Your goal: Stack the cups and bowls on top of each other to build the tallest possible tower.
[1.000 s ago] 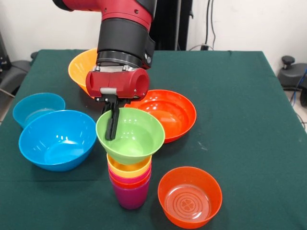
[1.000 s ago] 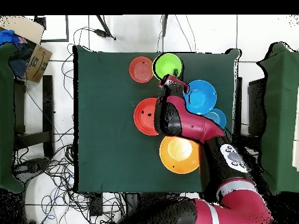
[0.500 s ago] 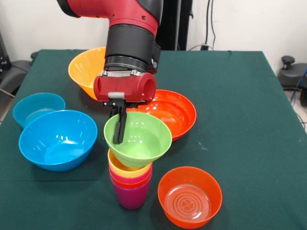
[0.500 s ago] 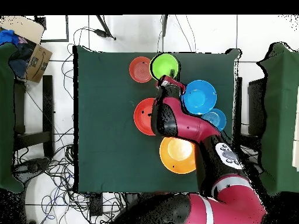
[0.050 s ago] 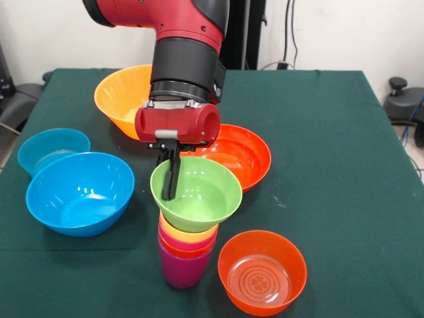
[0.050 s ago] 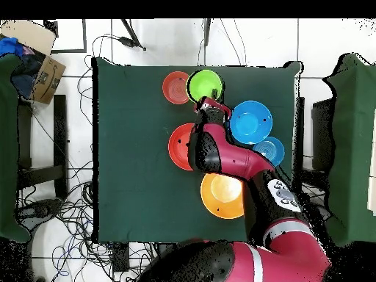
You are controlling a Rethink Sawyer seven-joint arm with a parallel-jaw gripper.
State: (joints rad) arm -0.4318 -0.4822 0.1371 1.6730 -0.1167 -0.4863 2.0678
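Tower (image 5: 183, 255) of cups stands at the near edge of the bench (image 5: 331, 152), between the big blue bowl (image 5: 79, 193) and the small orange bowl (image 5: 262, 271). You see the pincer (image 5: 170, 177) clenched on the rim of the green bowl (image 5: 197, 193), one finger inside it. That bowl sits over the top cup, tilted a little.

We count six bowls (image 5: 79, 192), four nested cups (image 5: 183, 260), one gripper (image 5: 171, 179).
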